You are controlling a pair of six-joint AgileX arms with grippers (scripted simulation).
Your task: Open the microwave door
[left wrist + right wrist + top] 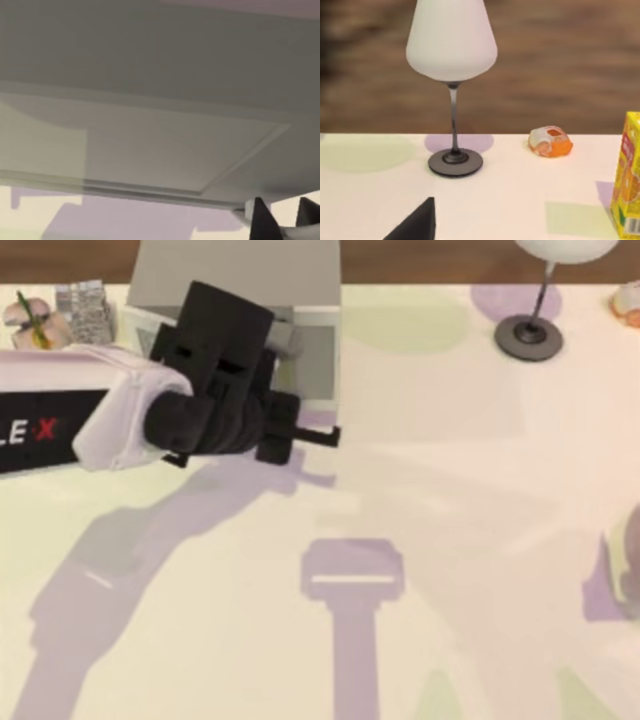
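Note:
The microwave (240,270) stands at the back of the table, left of centre, with its flat grey top showing. My left arm reaches in from the left, and it covers most of the front. My left gripper (325,435) hangs just in front of the microwave's lower right corner. In the left wrist view the microwave door (150,145) fills the picture, and it looks closed. My left gripper (282,216) is at the door's lower corner. Its dark fingertips (260,220) stand a small gap apart, with bare table showing between them. My right arm (628,570) is parked at the right edge.
A white stemmed glass (530,335) (452,45) stands at the back right. An orange-and-white packet (550,141) lies beside it, and a yellow juice carton (627,175) is nearby. Small items (60,315) sit at the back left corner. Only one right gripper finger (422,222) shows.

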